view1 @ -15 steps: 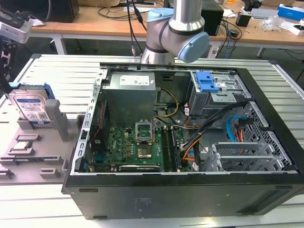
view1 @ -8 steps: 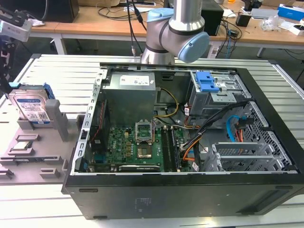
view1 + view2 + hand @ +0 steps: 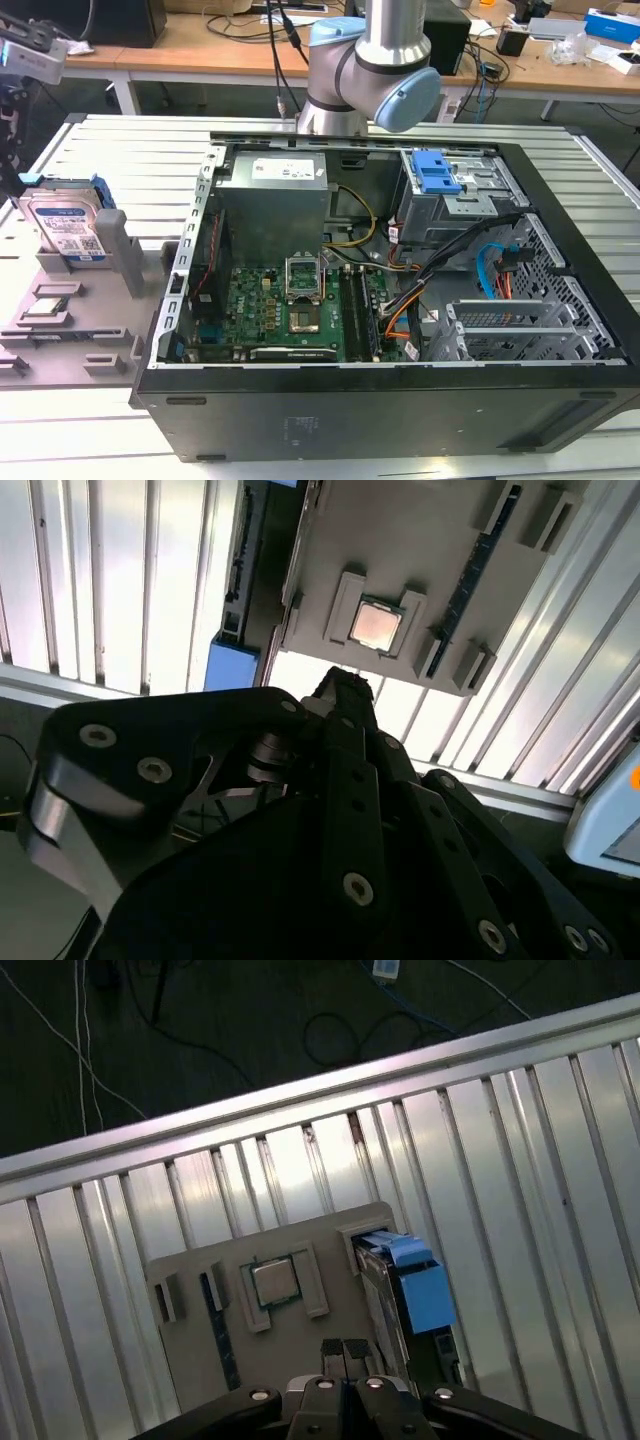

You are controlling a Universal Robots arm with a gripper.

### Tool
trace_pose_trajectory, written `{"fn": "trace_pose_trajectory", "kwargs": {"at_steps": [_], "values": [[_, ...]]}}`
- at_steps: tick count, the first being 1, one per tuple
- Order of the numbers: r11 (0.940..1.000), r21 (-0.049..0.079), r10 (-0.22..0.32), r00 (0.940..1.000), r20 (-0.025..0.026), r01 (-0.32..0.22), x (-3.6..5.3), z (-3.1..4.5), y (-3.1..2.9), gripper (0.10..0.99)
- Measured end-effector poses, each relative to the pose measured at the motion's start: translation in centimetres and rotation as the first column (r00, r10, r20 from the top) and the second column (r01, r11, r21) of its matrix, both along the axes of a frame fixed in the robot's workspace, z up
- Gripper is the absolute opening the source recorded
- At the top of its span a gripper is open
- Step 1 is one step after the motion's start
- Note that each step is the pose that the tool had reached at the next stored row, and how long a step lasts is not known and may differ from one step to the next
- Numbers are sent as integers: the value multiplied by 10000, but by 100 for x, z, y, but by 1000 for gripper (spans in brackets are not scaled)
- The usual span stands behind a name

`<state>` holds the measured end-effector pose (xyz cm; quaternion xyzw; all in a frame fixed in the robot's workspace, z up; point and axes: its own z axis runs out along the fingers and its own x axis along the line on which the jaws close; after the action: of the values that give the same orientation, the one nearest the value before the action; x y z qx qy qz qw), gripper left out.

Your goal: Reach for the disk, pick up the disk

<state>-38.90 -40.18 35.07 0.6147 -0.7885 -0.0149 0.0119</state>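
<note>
Disk (image 3: 65, 225), exterior view: upright on its long edge in a slot of a grey tray (image 3: 115, 250), label side facing the camera, blue frame (image 3: 97, 190) along the upper edge. Tray flat on a slatted metal table (image 3: 130, 150), at the exterior view's left. Small square chip (image 3: 47, 307) seated in a pocket of the same tray, nearer the camera than the disk, apart from it. Open computer case (image 3: 350, 400) lying on the table at the exterior view's right of the tray, close beside it, not touching the disk. Arm (image 3: 370, 70) rising behind the case.

Second wrist view: looking down past the black claw (image 3: 343, 680) onto the tray (image 3: 400, 540). Chip (image 3: 377, 625) just beyond the claw tip. Disk (image 3: 248, 570) seen edge-on at the tray's side, blue frame (image 3: 232, 666) at its near end. Claw above the tray, touching neither chip nor disk.

First wrist view: claw (image 3: 345, 1352) clenched, both tips pressed together, nothing gripped between them. Tips over the tray (image 3: 280, 1340), near both chip (image 3: 272, 1282) and disk (image 3: 378, 1300). Disk on edge in its slot, blue frame (image 3: 420, 1290) on the side away from the chip. Table slats (image 3: 500, 1160) all round the tray, dark floor with loose cables (image 3: 200, 1020) past the table edge.
</note>
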Motion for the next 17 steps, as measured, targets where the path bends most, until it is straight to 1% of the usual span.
{"fn": "trace_pose_trajectory", "kwargs": {"at_steps": [4, 9, 12, 14, 15, 17], "values": [[9993, 0, 383, 9993, 0, -383, 0, 0, 0, 106], [9960, 0, 895, 9960, 0, -895, 0, 0, 0, 106], [9923, 0, 1239, 9923, 0, -1239, 0, 0, 0, 106], [9888, 0, 1493, 9888, 0, -1493, 0, 0, 0, 106], [9860, 0, 1670, 9860, 0, -1670, 0, 0, 0, 106], [9833, 0, 1817, 9833, 0, -1817, 0, 0, 0, 106]]}}
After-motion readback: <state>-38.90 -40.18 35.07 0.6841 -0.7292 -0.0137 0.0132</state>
